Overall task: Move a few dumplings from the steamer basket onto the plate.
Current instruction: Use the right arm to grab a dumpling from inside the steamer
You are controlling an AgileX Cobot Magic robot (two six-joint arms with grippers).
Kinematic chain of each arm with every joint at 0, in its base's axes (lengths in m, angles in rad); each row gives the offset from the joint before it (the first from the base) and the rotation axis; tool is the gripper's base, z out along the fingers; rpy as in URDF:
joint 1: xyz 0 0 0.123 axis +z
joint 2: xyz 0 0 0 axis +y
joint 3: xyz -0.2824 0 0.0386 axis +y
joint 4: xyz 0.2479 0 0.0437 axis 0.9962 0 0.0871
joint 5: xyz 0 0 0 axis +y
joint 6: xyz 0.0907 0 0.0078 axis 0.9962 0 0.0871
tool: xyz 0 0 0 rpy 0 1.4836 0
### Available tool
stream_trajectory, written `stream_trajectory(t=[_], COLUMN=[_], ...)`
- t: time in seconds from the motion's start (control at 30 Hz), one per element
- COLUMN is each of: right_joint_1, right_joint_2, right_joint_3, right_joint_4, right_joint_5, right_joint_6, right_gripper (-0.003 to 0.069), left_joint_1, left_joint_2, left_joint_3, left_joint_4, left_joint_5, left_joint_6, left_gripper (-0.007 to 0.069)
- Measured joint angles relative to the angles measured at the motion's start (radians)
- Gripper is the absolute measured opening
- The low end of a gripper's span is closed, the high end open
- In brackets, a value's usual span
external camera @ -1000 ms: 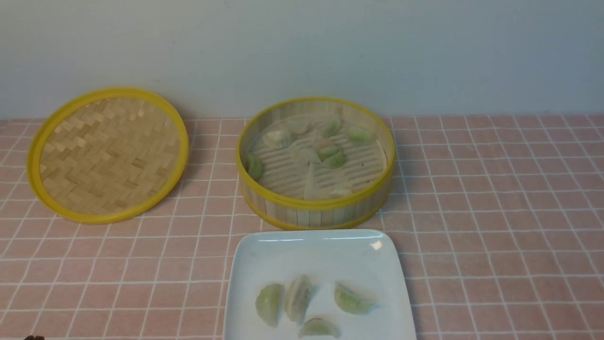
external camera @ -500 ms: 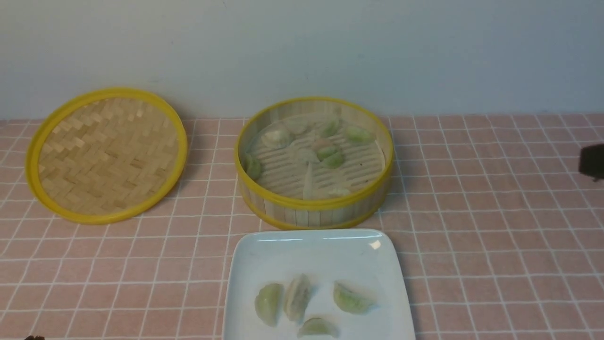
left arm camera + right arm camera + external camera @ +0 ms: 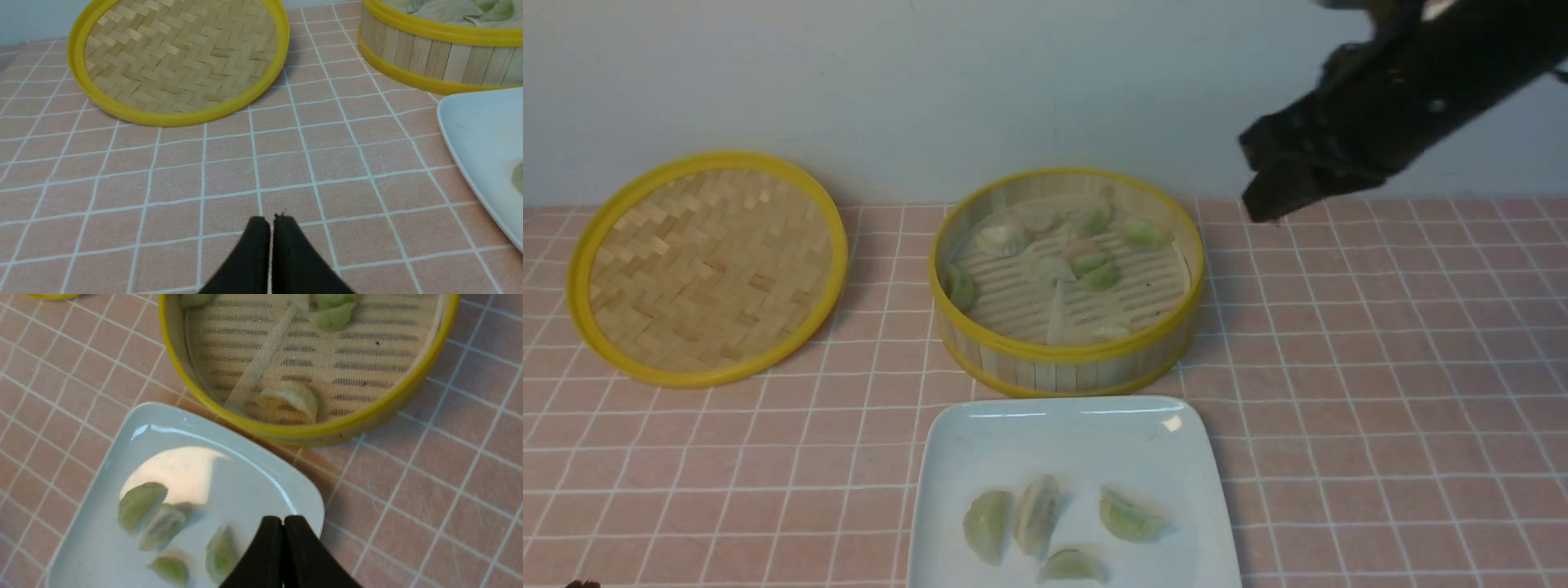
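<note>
A pink tablecloth (image 3: 1380, 392) with a white grid runs back to a pale grey wall (image 3: 1013, 82).

Front view: the black right gripper (image 3: 1260, 204) was only a dark sliver at the picture's right edge half a second ago. It has now swung in high, above and to the right of the round bamboo steamer basket (image 3: 1066, 353) with yellow rims. It is too blurred here to read its fingers. Four pale green crescent dumplings (image 3: 1037, 514) already lie on the glossy white squarish plate (image 3: 1062, 433) just in front of the basket, and several more remain inside it. This looks like the approach for another pick.

Left wrist view: the left gripper (image 3: 271, 222) has its fingers pressed together and holds nothing. It sits low over the cloth, left of the basket and in front of the flat woven yellow-rimmed lid (image 3: 179, 61).

Right wrist view: the right gripper's jaws are closed and empty. A whitish dumpling (image 3: 292, 398) sits against the basket's front wall, beyond the tips, so the jaws must part before any grasp.
</note>
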Motion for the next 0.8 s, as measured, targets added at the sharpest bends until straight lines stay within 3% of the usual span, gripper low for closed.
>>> stream_trajectory(t=[0.23,0.43,0.53,0.8], right_joint_1=[0.131,0.191,0.193,0.193], right_joint_2=[0.269,0.408,0.462,0.530], right_joint_3=[-0.247,-0.305,-0.315,-0.320], right_joint_4=[-0.197,-0.220,-0.223,-0.290], right_joint_5=[0.001,0.001,0.000,-0.034], right_joint_6=[0.143,0.162,0.143,0.149], right_gripper=[-0.0001,0.0044,0.0121,0.0456], left_joint_1=[0.000,0.000,0.000,0.000], left_joint_2=[0.000,0.000,0.000,0.000], left_joint_3=[0.000,0.000,0.000,0.000], left_joint_4=[0.000,0.000,0.000,0.000], left_joint_5=[0.000,0.000,0.000,0.000], left_joint_6=[0.000,0.000,0.000,0.000], left_gripper=[-0.0006,-0.0006,-0.0006,-0.0006])
